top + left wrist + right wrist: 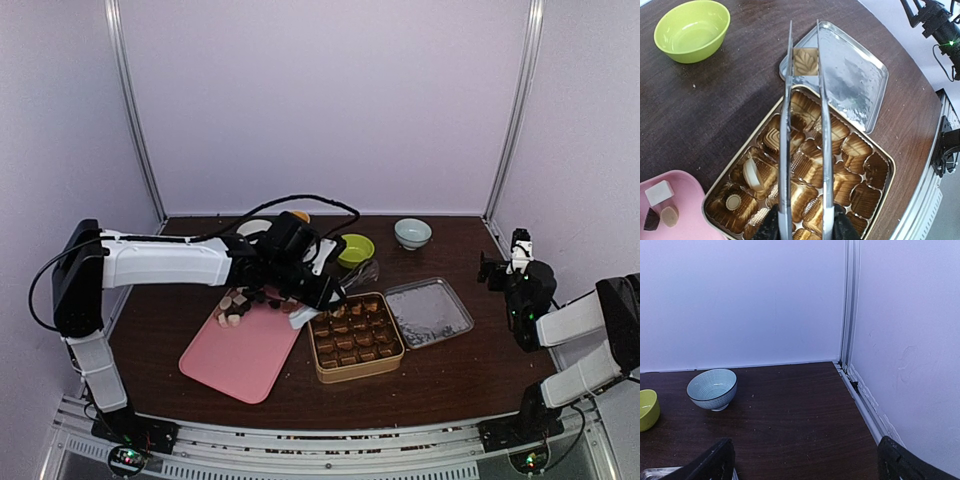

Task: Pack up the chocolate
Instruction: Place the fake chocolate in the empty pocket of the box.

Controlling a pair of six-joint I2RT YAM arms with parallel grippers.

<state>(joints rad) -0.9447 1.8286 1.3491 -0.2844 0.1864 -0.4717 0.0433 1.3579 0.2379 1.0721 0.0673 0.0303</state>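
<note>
While the left gripper (807,227) clamps the tongs (785,150), their tips pinch a leaf-stamped tan chocolate (805,61) straight ahead, beyond the gold tin (865,197) and above its lid (855,80). The empty cups lie back toward the hand. The right gripper (810,465) sits spread wide, well apart.

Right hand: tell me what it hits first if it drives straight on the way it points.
Nothing close. The open right hand points over the table toward the back wall, probably the first thing it meets. The blue bowl sits left of that line; depth is unclear.
</note>
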